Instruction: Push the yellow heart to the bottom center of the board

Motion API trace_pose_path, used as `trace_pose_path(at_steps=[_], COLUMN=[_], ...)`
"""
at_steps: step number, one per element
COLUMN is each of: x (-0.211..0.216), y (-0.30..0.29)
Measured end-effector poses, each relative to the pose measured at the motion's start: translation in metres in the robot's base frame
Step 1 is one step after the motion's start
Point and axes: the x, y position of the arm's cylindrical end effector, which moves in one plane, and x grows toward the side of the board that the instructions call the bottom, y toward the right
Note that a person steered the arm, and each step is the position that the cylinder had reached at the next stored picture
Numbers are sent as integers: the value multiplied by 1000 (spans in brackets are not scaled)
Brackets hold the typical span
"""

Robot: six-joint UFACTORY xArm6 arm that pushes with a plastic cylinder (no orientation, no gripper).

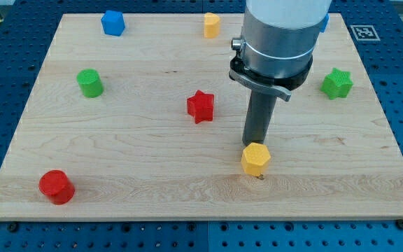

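Yellow hexagon (255,159) sat low on the worktop (152,140), slightly toward the view's right of bottom center. My tip (256,145) met its upper edge, the end hidden behind it. No jaws on this rod. Red star (201,106) up-left, well apart. Red cylinder (55,187) near the view's bottom-left corner. Second yellow block (211,25) at top.

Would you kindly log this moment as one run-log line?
my tip: just above, seemingly touching yellow block | yellow block: bottom, right of center | nearest other: red star | wooden board
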Motion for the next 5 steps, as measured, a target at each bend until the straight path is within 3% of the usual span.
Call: trace_pose_path(at_steps=[5], x=[16], y=[13])
